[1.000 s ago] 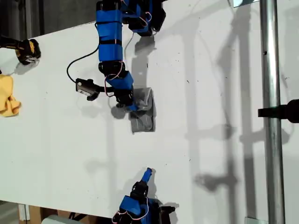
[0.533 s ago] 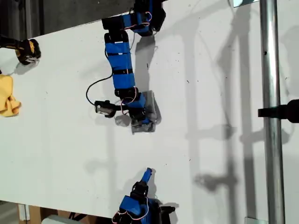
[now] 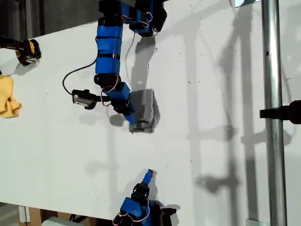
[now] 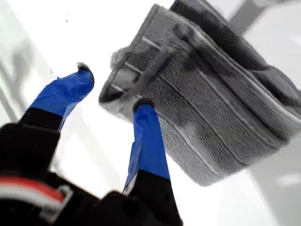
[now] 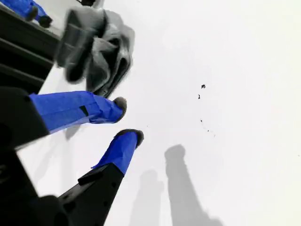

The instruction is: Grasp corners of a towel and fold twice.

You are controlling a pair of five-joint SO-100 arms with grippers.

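Two pincers [image 4: 110, 89] [image 5: 129, 120] released, first wrist view alone shows folded towel's [image 4: 207, 99] stripes.

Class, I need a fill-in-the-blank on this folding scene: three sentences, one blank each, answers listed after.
1. The towel lies on the table as a ____ bundle, not spread flat.
2. The jaws of my first gripper stand ____, at the towel's edge.
3. Near the exterior view's left edge lies a small cloth coloured ____.

Missing words: folded; open; yellow
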